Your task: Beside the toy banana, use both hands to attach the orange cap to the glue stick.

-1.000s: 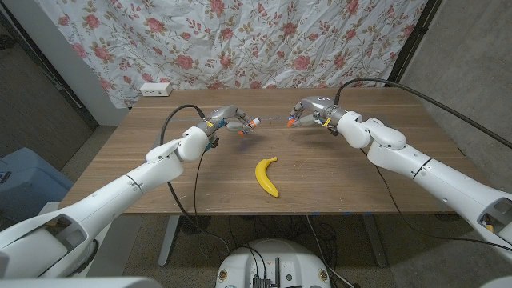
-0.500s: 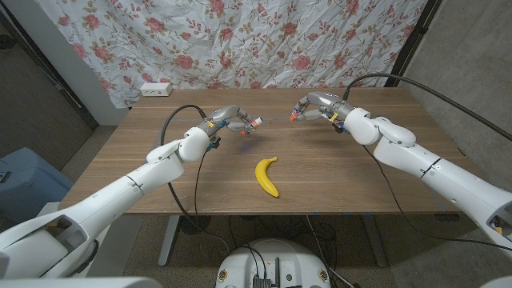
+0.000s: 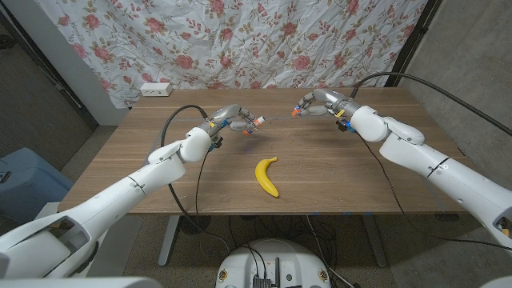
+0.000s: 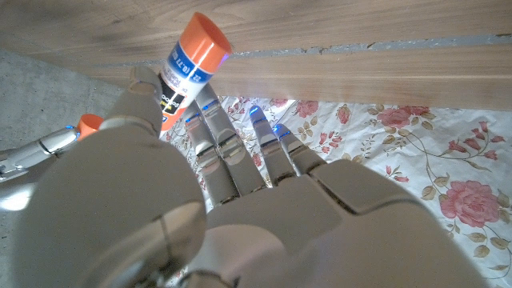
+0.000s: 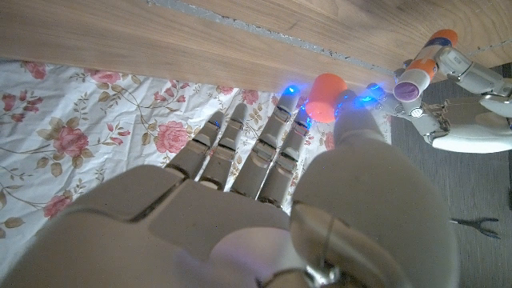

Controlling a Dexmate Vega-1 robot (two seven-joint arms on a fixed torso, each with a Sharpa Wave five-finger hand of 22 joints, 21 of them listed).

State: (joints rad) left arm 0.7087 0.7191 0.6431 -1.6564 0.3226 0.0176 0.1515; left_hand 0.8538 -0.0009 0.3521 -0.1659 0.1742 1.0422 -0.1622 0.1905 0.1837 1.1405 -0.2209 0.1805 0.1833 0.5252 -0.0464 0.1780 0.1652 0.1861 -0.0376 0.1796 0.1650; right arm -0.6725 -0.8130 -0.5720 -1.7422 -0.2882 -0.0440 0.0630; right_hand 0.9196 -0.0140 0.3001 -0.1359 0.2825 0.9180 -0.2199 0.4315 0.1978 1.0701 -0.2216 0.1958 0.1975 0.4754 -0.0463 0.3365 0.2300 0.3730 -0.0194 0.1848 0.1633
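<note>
Glue stick (image 3: 251, 123) pinched in my left robot hand (image 3: 230, 120), orange cap (image 3: 295, 113) pinched in my right robot hand (image 3: 318, 102), which has risen a little higher above the counter, and capping isn't started.

Head view: high, looking down over the counter (image 3: 320, 172) toward the floral cloth (image 3: 240, 40).
Left wrist view: close behind the left hand (image 4: 240, 216), turned upside down.
Right wrist view: close behind the right hand (image 5: 264, 208), likewise turned.
Shared: both wrist views catch the glue stick (image 4: 188, 68) (image 5: 422, 62), orange cap (image 5: 325, 96) and cloth.
</note>
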